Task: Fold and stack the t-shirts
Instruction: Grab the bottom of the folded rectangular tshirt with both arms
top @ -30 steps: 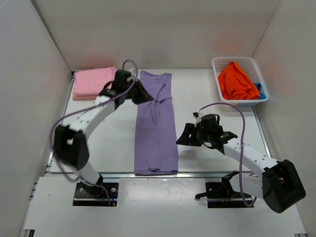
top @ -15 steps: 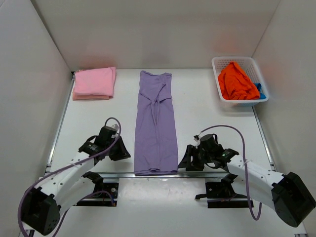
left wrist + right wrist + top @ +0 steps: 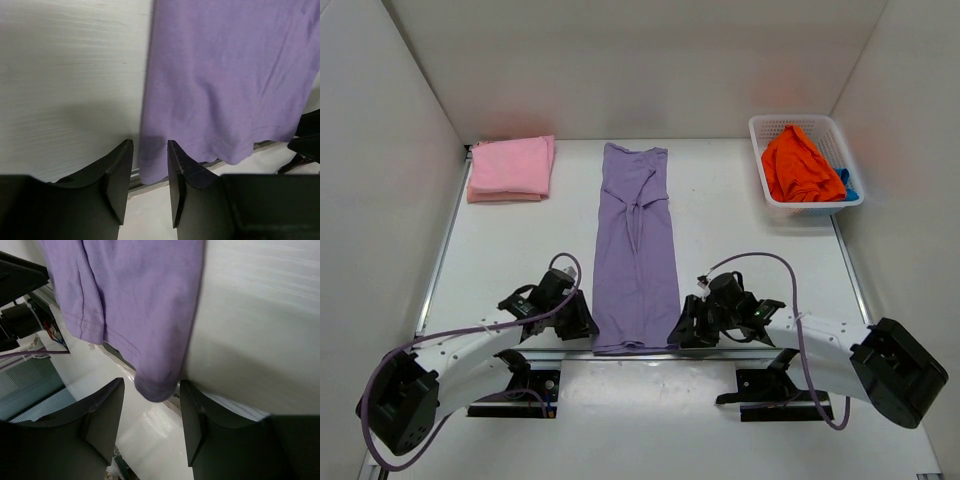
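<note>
Purple t-shirt (image 3: 636,250) lies as a long strip down the middle of the table (image 3: 745,235), near hem drooping over the front edge. Left gripper (image 3: 150,143) and right gripper (image 3: 151,381) each straddle a hem corner, jaws apart, nothing pinched. Risk: you close shallow and get one layer, or the fingers snag the table lip. Bare table on both sides. Pink t-shirt (image 3: 510,168) is folded far left; basket (image 3: 760,124) with orange t-shirt (image 3: 798,165) is far right, well apart.

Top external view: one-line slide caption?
Left hand and right hand, open, flank the near hem of the purple t-shirt; pink t-shirt folded far left, orange t-shirt and blue t-shirt in basket.
</note>
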Controlling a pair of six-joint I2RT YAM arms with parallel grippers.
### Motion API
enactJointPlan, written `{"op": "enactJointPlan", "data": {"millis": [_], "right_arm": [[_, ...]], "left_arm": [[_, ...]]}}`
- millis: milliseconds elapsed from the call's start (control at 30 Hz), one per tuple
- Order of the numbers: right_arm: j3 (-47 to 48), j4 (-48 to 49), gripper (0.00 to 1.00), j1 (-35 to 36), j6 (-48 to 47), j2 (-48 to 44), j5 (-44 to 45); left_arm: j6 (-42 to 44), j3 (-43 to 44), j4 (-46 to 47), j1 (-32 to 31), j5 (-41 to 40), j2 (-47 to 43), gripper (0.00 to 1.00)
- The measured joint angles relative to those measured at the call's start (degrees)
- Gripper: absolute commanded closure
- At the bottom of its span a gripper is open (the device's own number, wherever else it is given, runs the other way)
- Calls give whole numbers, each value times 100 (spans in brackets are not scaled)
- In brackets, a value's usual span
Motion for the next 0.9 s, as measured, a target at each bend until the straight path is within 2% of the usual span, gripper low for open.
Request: {"op": "enactJointPlan", "data": {"millis": [67, 100, 167, 200, 233, 433, 600, 767, 900], "right_arm": [[92, 116, 66, 127, 4, 221, 17], [131, 142, 76, 177, 13, 328, 33], [181, 153, 96, 289, -4, 533, 96], [190, 140, 100, 332, -9, 601, 122], [197, 120, 100, 380, 7, 658, 131], [278, -74, 100, 616, 13, 632, 136], [278, -398, 100, 820, 42, 330, 28], [376, -704, 100, 553, 26, 11, -326], [881, -938, 100, -131, -201, 92, -780]], "left_arm": [[-70, 0, 142, -105, 11, 94, 58], [-105, 0, 210, -155, 20, 140, 62], [-179, 0, 330, -284, 22, 247, 79], [-192, -11, 363, -352, 4, 299, 96], [-210, -31, 389, -411, 20, 348, 100], [-219, -37, 413, -675, 153, 400, 100], [-184, -59, -50, -837, 157, 79, 100], [116, 74, -608, -400, 328, -133, 100], [520, 804, -953, 162, 511, 234, 100]]}}
